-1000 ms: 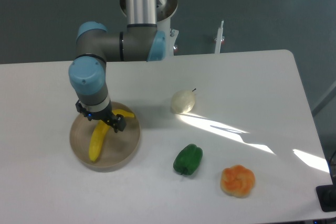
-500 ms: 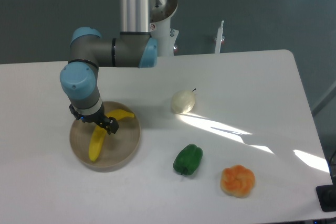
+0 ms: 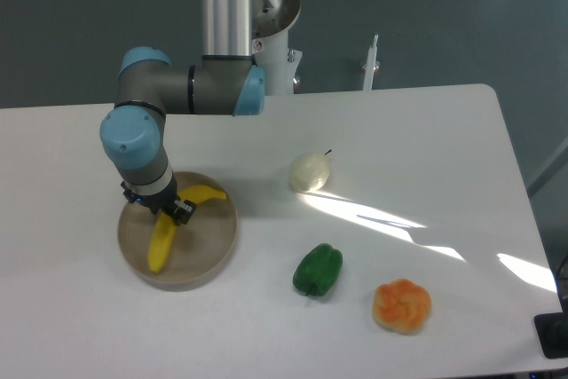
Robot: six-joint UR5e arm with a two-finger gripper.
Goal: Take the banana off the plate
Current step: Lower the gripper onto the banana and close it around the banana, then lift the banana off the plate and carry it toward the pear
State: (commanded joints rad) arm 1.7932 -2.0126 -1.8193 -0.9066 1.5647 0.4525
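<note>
The yellow banana (image 3: 163, 241) lies on the round tan plate (image 3: 213, 246) at the table's left, its upper tip pointing right. My gripper (image 3: 161, 208) is straight down over the banana's middle part. The dark fingers (image 3: 185, 211) show on either side of the fruit, wider apart than the banana, so the gripper looks open around it. The wrist hides the banana's middle stretch and the finger pads.
A pale round fruit (image 3: 310, 171) sits right of the plate. A green pepper (image 3: 318, 270) and an orange knobbly fruit (image 3: 402, 305) lie toward the front right. The arm's base column (image 3: 251, 15) stands at the table's back edge.
The gripper shifted left over the plate, then settled a little lower over the banana. Its dark outline looks narrower now. The banana has not moved.
</note>
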